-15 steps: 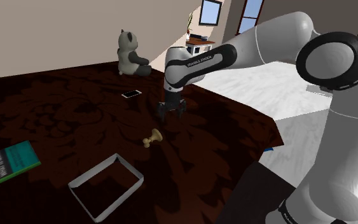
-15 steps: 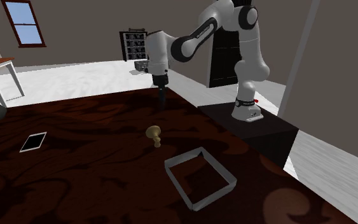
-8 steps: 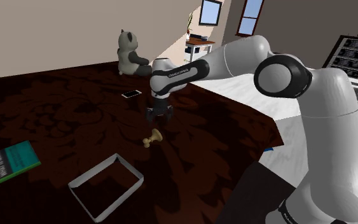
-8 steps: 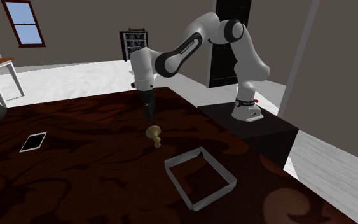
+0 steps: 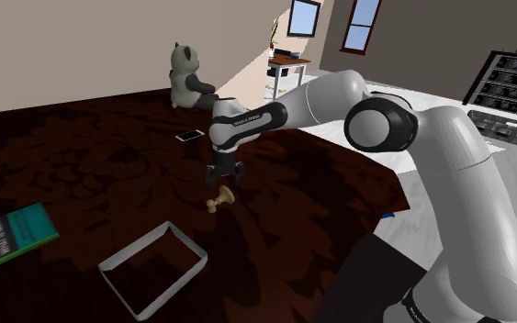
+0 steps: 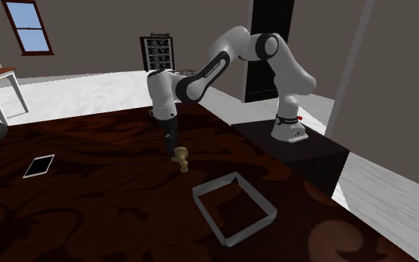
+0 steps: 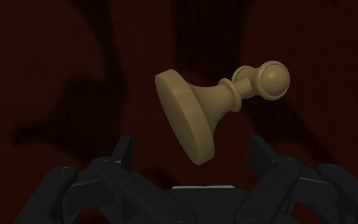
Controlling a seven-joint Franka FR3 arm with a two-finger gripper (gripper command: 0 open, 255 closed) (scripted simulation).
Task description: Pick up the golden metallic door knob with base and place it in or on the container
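Observation:
A golden door knob (image 7: pixel 215 105) with a round flat base lies on its side on the dark patterned table (image 5: pixel 82 174). It also lies there in the shoulder view, door knob (image 5: pixel 219 197), and in the second exterior view, door knob (image 6: pixel 179 158). My black gripper (image 7: pixel 192 151) hangs just above it, open, fingers apart on either side of the base and not touching it. From outside, the gripper (image 5: pixel 220 180) (image 6: pixel 172 144) points straight down at the knob. The container, a shallow white rectangular tray (image 5: pixel 187 240) (image 6: pixel 256 193), lies empty nearer the table's front.
A panda plush (image 5: pixel 188 78) sits at the table's far side, with a phone (image 5: pixel 190 136) (image 6: pixel 39 165) flat in front of it. A teal book (image 5: pixel 8 234) lies at the shoulder view's left edge. The table's edge (image 5: pixel 398 188) runs beside the black stand (image 6: pixel 304 152).
The arm has swung towards the knob and come down. The gripper went from well behind the knob to just above it. The knob and the tray have not moved.

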